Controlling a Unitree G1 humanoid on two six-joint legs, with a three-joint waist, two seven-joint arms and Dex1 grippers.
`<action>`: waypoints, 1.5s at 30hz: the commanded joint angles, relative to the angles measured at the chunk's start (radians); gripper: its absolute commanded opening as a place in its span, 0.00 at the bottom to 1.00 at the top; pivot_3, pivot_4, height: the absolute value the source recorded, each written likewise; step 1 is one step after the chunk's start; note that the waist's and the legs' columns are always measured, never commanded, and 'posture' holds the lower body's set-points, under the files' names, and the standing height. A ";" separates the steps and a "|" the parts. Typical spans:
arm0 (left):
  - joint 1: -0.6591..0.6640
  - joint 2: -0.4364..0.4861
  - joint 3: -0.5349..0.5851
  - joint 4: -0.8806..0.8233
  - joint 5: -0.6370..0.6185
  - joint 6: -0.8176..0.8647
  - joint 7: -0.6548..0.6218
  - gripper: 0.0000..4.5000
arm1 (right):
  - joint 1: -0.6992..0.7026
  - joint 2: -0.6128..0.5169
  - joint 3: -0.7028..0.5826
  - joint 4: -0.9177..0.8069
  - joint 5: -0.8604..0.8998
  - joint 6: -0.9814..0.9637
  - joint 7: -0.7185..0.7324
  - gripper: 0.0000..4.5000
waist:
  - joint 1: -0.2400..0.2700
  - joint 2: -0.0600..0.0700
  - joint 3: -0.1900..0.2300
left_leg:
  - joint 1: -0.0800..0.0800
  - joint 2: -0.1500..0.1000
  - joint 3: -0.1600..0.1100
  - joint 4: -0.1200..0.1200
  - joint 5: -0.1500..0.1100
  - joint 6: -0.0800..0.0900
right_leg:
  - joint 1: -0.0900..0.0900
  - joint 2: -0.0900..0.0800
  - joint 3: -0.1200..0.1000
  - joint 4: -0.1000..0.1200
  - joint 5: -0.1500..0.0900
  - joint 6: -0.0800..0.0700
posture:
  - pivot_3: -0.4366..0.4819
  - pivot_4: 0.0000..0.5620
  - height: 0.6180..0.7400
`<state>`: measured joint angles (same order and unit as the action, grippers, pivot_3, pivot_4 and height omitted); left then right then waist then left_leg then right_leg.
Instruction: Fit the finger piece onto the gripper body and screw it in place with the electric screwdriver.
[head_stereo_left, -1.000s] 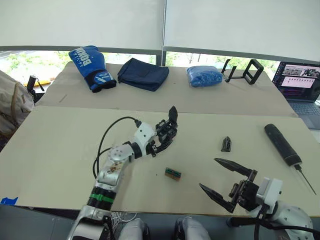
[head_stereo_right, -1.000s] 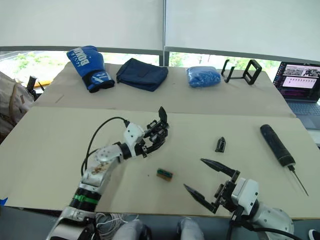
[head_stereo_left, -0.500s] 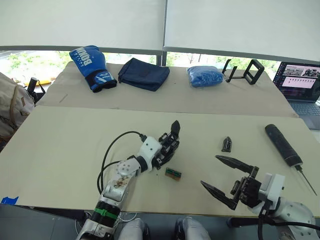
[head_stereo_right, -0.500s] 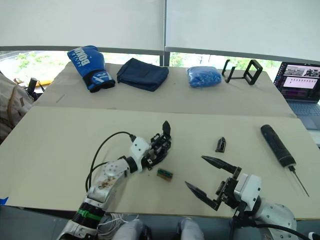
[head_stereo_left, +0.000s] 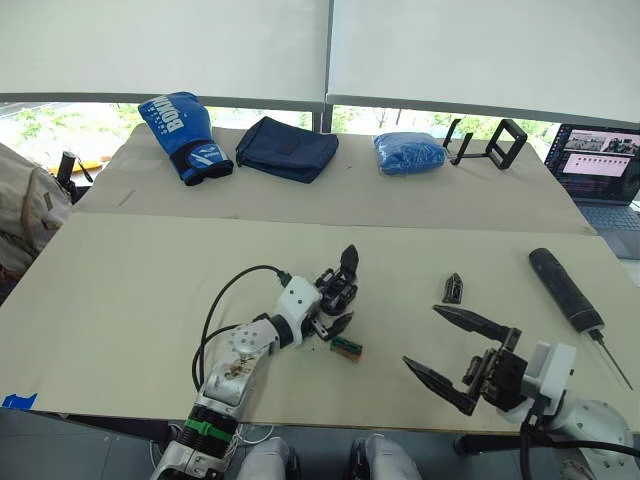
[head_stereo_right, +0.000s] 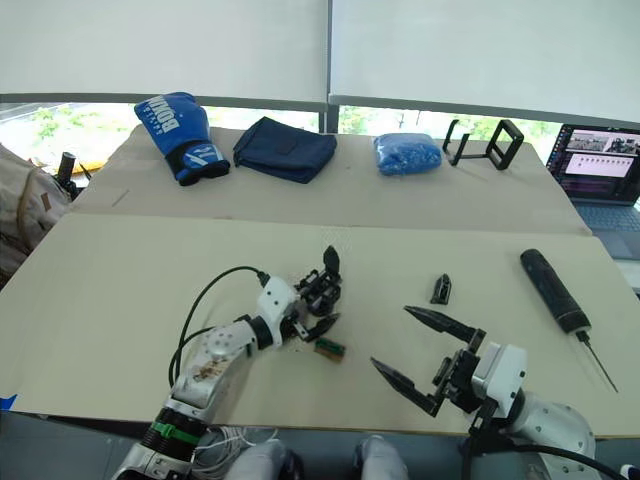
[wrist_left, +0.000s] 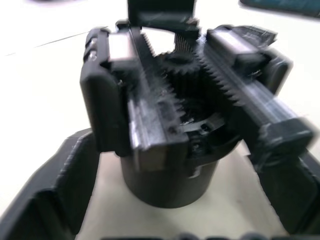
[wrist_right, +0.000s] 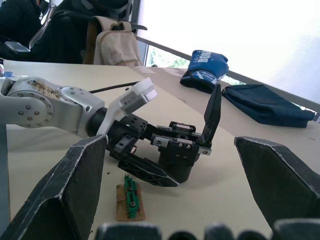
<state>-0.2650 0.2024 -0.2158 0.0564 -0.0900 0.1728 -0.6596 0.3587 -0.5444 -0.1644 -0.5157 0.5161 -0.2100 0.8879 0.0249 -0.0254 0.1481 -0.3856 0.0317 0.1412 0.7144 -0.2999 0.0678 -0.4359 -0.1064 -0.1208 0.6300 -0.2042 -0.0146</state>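
Open around the gripper body (head_stereo_left: 338, 292) mid-table, the left gripper (head_stereo_left: 330, 305) is risking tipping it; the right gripper (head_stereo_left: 450, 350) is hanging open, well short of the finger piece (head_stereo_left: 453, 288).

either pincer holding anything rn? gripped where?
Left pincer is open around the gripper body's round base, not holding it. Right pincer is open and holds nothing.

The surface (head_stereo_left: 130, 300) lies bare toward its left edge. Mid-surface, the gripper body (head_stereo_left: 338, 288) and the green-and-brown block (head_stereo_left: 346, 347) just beside it crowd one spot. The finger piece (head_stereo_left: 453, 288) and the electric screwdriver (head_stereo_left: 566, 291) near the right edge have open room between them.
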 joint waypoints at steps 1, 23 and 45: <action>-0.044 0.063 0.036 0.017 -0.037 -0.054 -0.079 0.99 | 0.001 -0.005 -0.016 -0.022 0.021 -0.002 0.006 1.00 | -0.001 0.000 0.000 | 0.000 0.000 0.000 0.000 0.000 0.000 | 0.000 0.000 0.000 0.000 0.000 0.000 | 0.48 0.27 1.00; -0.559 0.087 -0.006 0.861 -0.003 -0.445 -0.635 0.99 | 0.029 -0.022 -0.027 -0.032 -0.003 -0.009 0.029 1.00 | 0.001 0.000 0.000 | -0.001 -0.002 0.002 0.001 0.000 0.000 | 0.000 0.002 -0.002 0.000 0.000 0.001 | 0.48 0.27 1.00; -0.552 0.065 0.077 0.770 0.002 -0.398 -0.582 0.51 | 0.040 -0.015 0.004 -0.067 -0.026 0.006 -0.019 1.00 | -0.014 0.000 0.000 | -0.002 -0.002 0.002 0.001 -0.001 0.002 | -0.001 0.001 -0.001 0.000 0.000 0.001 | 0.48 0.27 1.00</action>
<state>-0.8184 0.2735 -0.1724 0.9765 -0.0434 -0.2951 -1.2938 0.4072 -0.5558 -0.1594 -0.5589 0.4828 -0.2045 0.8686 0.0112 -0.0254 0.1481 -0.3877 0.0301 0.1428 0.7157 -0.3009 0.0698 -0.4374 -0.1052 -0.1219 0.6302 -0.2040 -0.0136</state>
